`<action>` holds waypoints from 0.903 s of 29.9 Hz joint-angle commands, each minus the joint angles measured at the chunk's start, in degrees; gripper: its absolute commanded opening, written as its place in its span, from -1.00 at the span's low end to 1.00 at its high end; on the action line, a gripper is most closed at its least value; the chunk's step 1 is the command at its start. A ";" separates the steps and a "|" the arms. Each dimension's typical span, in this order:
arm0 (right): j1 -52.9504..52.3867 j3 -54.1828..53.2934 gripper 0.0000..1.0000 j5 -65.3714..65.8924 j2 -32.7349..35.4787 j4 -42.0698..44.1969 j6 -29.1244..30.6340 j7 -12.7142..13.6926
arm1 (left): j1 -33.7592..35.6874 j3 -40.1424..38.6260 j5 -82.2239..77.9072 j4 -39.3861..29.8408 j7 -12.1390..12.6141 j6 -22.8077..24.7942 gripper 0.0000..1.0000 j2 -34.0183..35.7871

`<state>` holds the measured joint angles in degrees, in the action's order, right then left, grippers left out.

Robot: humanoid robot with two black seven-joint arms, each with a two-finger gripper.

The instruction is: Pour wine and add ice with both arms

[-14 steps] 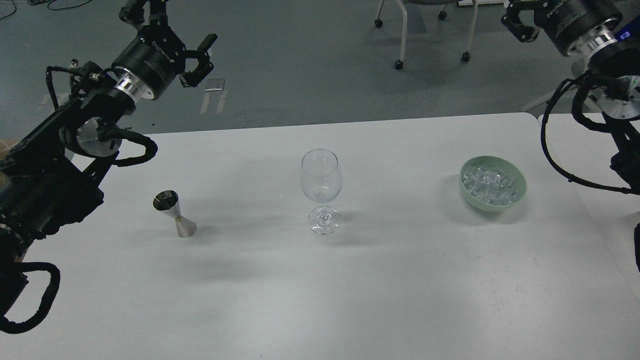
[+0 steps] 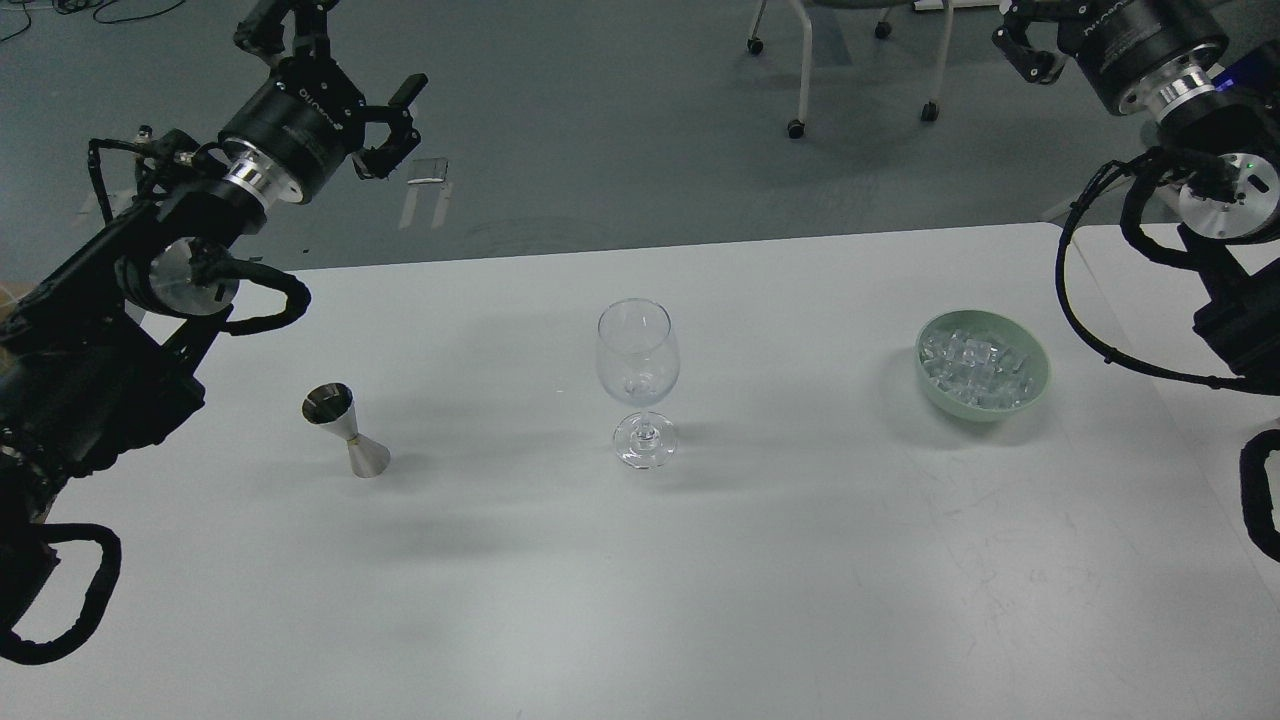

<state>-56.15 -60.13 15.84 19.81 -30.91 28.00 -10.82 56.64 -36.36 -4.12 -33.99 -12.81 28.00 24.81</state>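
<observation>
An empty clear wine glass (image 2: pixel 638 370) stands upright mid-table. A small steel jigger (image 2: pixel 346 430) stands to its left. A pale green bowl (image 2: pixel 1040 385) at the right holds a heap of clear ice cubes (image 2: pixel 975 362). My left gripper (image 2: pixel 335 55) is raised above the table's far left corner, well behind the jigger, with its fingers spread and nothing between them. My right gripper (image 2: pixel 1025 50) is high at the top right, behind the bowl. It is partly cut off by the view's edge, so its fingers cannot be told apart.
The white table (image 2: pixel 700 580) has its far edge just behind the glass and a seam to a second table at the right. Chair legs on castors (image 2: pixel 800 100) stand on the grey floor beyond.
</observation>
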 commanded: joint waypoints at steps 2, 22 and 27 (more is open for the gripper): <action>-0.02 0.10 1.00 0.06 -0.29 0.15 0.00 0.01 | 0.05 -3.45 0.07 3.75 -0.28 0.00 0.98 -2.29; -0.37 1.24 1.00 1.37 -1.18 -0.73 0.00 1.32 | 0.48 2.78 -1.77 3.93 0.07 0.00 0.98 -4.15; -0.28 3.26 1.00 1.73 -0.74 -1.43 0.00 1.41 | 0.48 2.52 -1.60 3.84 0.07 0.00 0.98 -4.24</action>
<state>-56.57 -57.66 17.47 18.76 -31.90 27.99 -9.44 57.07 -33.83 -5.86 -30.08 -12.76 27.98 20.63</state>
